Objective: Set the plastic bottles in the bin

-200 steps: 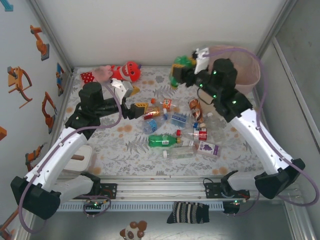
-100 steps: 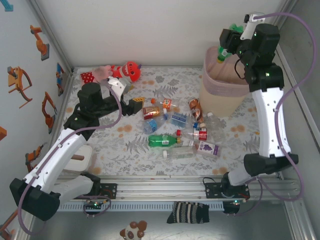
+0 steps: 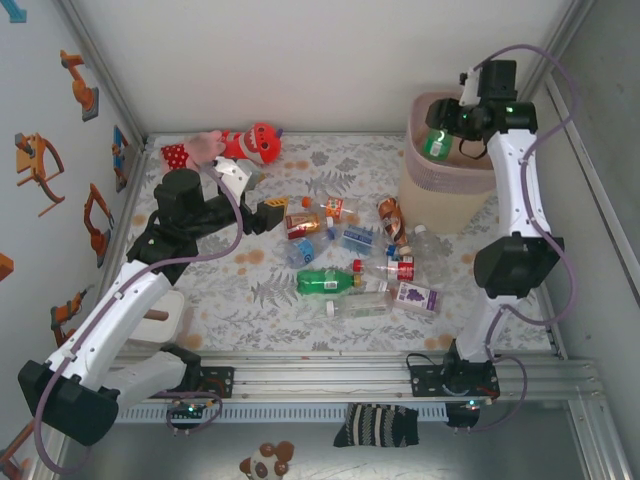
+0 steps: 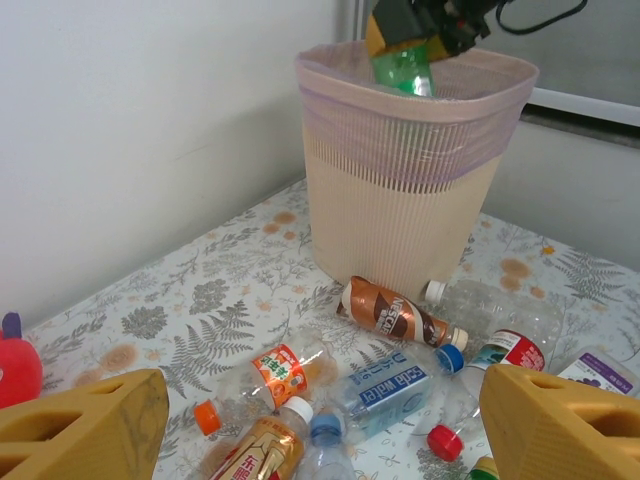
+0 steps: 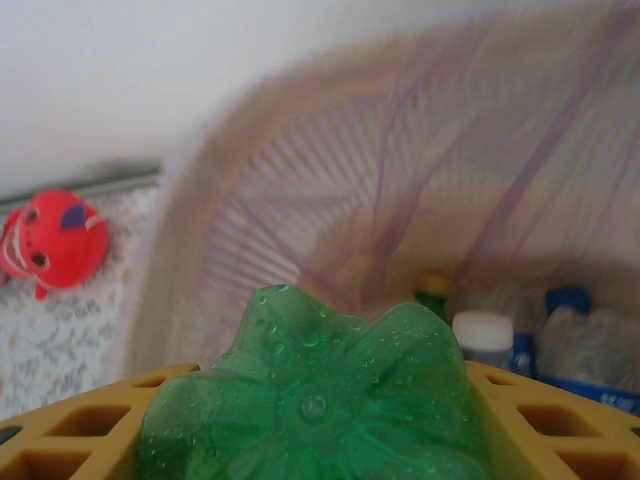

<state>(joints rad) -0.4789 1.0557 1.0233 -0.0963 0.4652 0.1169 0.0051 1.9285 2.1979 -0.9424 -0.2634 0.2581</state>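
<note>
The right tool (image 3: 446, 127) pinched a green bottle (image 5: 305, 400) by its sides, base toward the wrist, long axis running out past the fingertips and down; the bin (image 3: 468, 192) gaped straight below and ahead of it, so letting go there would probably drop it among those already inside. The left tool (image 3: 272, 214) hung spread and empty; the loose bottles (image 3: 303, 225) lay on the desk (image 3: 250, 300) just ahead of and below it, making it the nearer arm for them.
</note>
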